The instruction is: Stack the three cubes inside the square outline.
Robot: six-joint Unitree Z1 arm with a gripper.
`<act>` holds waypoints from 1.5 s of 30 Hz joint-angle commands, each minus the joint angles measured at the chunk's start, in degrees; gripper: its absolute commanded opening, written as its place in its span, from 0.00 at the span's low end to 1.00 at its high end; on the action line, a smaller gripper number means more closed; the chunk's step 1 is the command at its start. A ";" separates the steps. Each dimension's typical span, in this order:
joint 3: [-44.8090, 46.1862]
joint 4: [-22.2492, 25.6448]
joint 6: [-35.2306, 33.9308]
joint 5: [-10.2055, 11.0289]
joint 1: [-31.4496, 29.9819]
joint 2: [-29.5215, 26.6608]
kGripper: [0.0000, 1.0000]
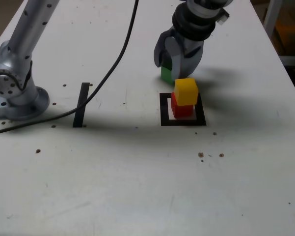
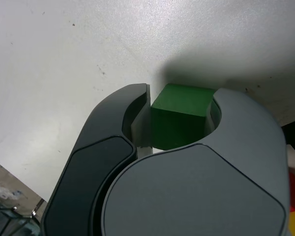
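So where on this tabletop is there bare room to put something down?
In the exterior view, the tabletop is bare below the square outline, bar small specks, and between its left side and the black strip. It is crowded at the outline, with the yellow cube and pincer.

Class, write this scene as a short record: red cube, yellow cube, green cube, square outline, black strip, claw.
red cube: inside the outline, under the yellow one
yellow cube: on top of the red cube
green cube: between the claw's jaws, outside the outline
square outline: black border, around the red cube
black strip: on the table, crossed by a cable
claw: closed on the green cube
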 commanded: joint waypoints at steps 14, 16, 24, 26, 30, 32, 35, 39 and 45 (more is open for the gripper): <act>-9.90 11.41 -13.90 4.27 1.64 -2.69 0.12; -13.66 16.47 -15.73 5.27 2.06 -3.36 0.12; -13.71 22.32 -33.02 -0.19 1.89 -15.74 0.12; -11.67 22.32 -38.77 -1.39 0.99 -17.54 0.12; -7.84 22.32 -51.23 -2.50 -2.19 -20.93 0.12; -6.95 22.32 -55.70 -2.63 -3.72 -22.11 0.12; -7.79 22.32 -60.27 -2.76 -6.08 -22.65 0.12; -12.16 22.32 -62.92 -1.82 -9.70 -20.38 0.10; -17.83 22.33 -66.00 -0.94 -14.67 -15.28 0.08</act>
